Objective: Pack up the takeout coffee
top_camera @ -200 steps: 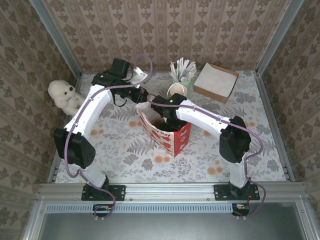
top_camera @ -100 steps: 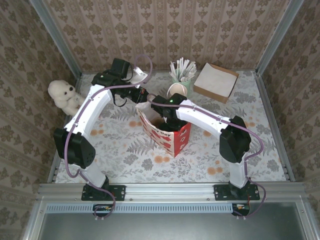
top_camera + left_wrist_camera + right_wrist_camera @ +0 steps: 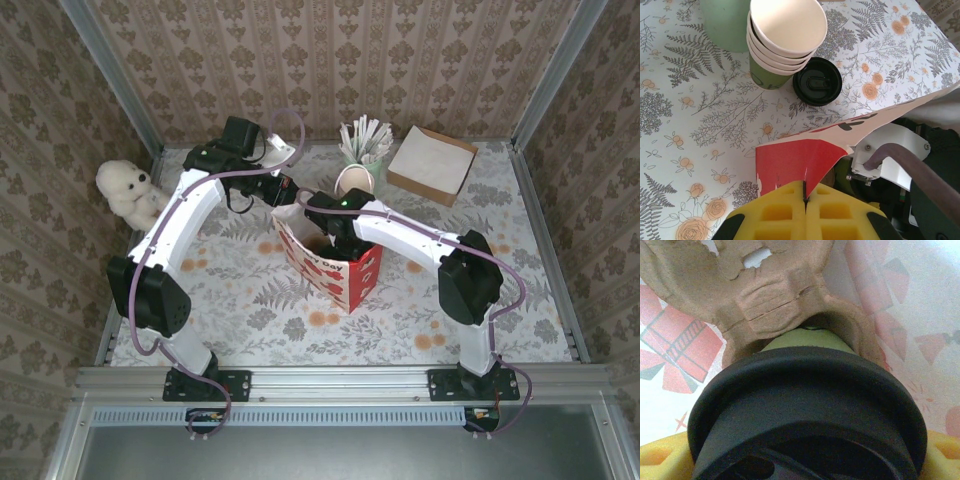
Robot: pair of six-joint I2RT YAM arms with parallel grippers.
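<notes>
The takeout coffee [image 3: 805,405] is seen in the right wrist view directly between the yellow pads of the right end effector [image 3: 801,460]. Its black lid faces the camera and its green wall runs away below. Its long axis is thus laid along the tool's own line of approach, pointing down into the red-and-white paper bag [image 3: 343,275]. Straight beyond the cup's base, a moulded pulp carrier [image 3: 775,305] is seen on the bag's floor, with an open pocket facing it. The coming move is judged to turn on this: the cup and the pocket are nearly in line, so a straight lowering is called for.

The right end effector is taken to be clenched on the cup. Only the pads' corners are caught at the frame's edge, so the contact itself is not fully shown.

The left end effector [image 3: 805,210] is closed on the bag's torn red rim, by which the mouth is held open. A stack of cream cups [image 3: 787,30] and a black lid [image 3: 817,81] are left on the counter [image 3: 705,125] beyond.
</notes>
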